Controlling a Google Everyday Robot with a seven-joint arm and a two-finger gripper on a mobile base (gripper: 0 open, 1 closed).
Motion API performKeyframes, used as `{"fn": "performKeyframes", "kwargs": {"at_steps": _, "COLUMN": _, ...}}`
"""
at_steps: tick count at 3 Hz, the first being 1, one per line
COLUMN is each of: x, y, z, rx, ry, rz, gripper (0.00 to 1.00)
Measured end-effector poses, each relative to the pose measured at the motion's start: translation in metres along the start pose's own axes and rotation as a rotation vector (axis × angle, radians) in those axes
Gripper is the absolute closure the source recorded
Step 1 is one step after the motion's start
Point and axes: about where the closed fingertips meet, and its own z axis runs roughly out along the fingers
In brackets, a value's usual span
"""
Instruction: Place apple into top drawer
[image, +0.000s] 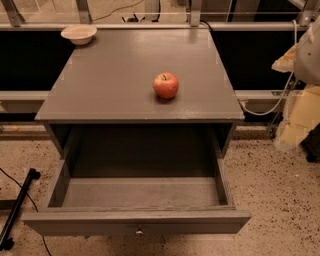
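The apple (166, 85), red with yellowish patches and a short dark stem, sits on the grey cabinet top (115, 80), right of centre. The top drawer (140, 192) is pulled fully out below it and nothing shows inside; a small metal knob (139, 231) is on its front panel. My gripper (295, 125) is a pale cream shape at the far right edge, beside the cabinet and apart from the apple, well above the height of the cabinet top.
A pale shallow bowl (79, 34) stands at the back left corner of the cabinet top. A white cable (272, 105) hangs by the cabinet's right side. A black rod (17, 210) lies on the speckled floor at the left. A railing runs behind.
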Motion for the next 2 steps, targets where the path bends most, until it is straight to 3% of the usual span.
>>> {"fn": "performKeyframes", "kwargs": {"at_steps": 1, "x": 0.000, "y": 0.000, "z": 0.000, "rx": 0.000, "ry": 0.000, "rz": 0.000, "gripper": 0.00}}
{"fn": "performKeyframes", "kwargs": {"at_steps": 2, "x": -0.010, "y": -0.015, "z": 0.005, "rx": 0.000, "ry": -0.036, "rz": -0.026, "gripper": 0.00}}
